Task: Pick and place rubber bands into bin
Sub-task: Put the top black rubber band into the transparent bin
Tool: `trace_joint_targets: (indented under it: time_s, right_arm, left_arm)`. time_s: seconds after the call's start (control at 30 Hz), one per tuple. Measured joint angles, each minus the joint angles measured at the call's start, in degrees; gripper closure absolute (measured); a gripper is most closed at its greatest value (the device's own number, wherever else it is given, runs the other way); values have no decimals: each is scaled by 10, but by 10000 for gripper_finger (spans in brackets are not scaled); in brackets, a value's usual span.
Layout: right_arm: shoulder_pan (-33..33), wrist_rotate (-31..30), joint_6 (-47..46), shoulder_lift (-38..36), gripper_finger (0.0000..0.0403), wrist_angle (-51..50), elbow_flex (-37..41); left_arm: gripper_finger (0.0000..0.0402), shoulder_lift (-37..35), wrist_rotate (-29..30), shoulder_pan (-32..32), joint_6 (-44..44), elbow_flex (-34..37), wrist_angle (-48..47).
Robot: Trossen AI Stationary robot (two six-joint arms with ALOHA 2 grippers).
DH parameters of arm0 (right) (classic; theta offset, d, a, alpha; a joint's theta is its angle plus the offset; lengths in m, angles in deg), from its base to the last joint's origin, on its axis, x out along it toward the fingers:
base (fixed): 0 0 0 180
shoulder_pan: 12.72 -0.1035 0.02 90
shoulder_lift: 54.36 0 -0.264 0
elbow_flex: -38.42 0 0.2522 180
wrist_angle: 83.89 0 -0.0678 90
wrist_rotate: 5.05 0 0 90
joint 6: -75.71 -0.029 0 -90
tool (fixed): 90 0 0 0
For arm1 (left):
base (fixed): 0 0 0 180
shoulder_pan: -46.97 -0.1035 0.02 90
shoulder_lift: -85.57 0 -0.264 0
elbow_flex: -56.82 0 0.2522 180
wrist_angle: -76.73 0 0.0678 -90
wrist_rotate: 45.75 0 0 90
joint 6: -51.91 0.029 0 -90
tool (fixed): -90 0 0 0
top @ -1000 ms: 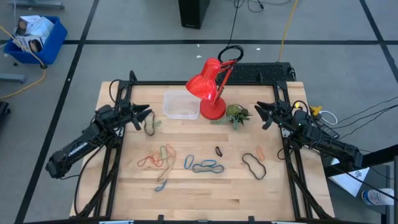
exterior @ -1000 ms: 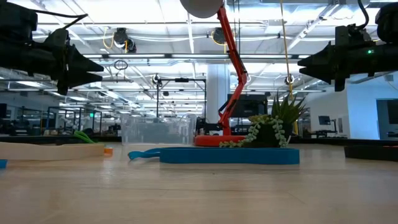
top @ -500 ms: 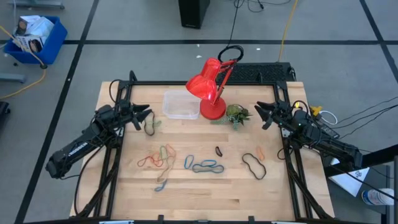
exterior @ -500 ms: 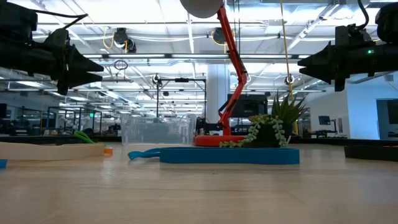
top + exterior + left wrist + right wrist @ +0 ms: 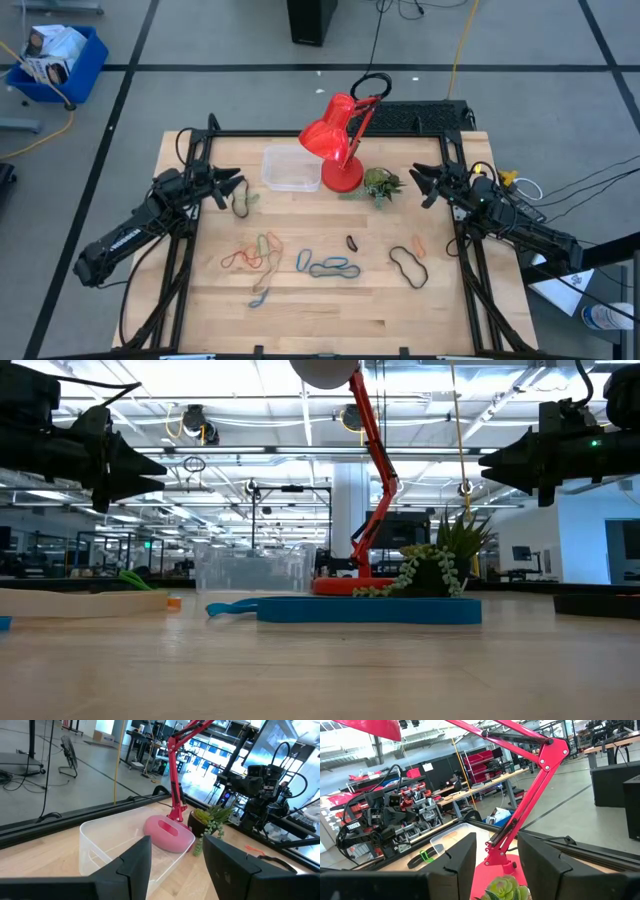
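Several rubber bands lie flat on the wooden table: a black and green one (image 5: 241, 203) by the left arm, an orange-red cluster (image 5: 250, 256), blue ones (image 5: 330, 267), a small dark one (image 5: 352, 242), a small orange one (image 5: 419, 243) and a black loop (image 5: 408, 266). The clear bin (image 5: 291, 168) stands at the far middle, and also shows in the left wrist view (image 5: 115, 847). My left gripper (image 5: 235, 182) hovers open above the table's left side, pointing level toward the bin. My right gripper (image 5: 420, 178) hovers open at the right side. Neither holds anything.
A red desk lamp (image 5: 338, 140) stands right of the bin, its shade hanging over the bin's right end. A small potted plant (image 5: 381, 184) sits beside the lamp's base. Black frame rails (image 5: 190, 250) run along the table's left and right sides.
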Motion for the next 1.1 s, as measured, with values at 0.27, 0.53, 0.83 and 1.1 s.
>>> trace_joint_targets:
  time_s: [0.27,0.53,0.83,1.1]
  right_arm:
    - [0,-1,39,0,261,16,0]
    - [0,-1,61,0,261,28,0]
    - [0,0,61,0,261,24,0]
    - [0,0,61,0,261,19,0]
  left_arm:
    - [218,0,0,0,0,0,0]
    - [217,0,0,0,0,0,0]
    - [217,0,0,0,0,0,0]
    - [217,0,0,0,0,0,0]
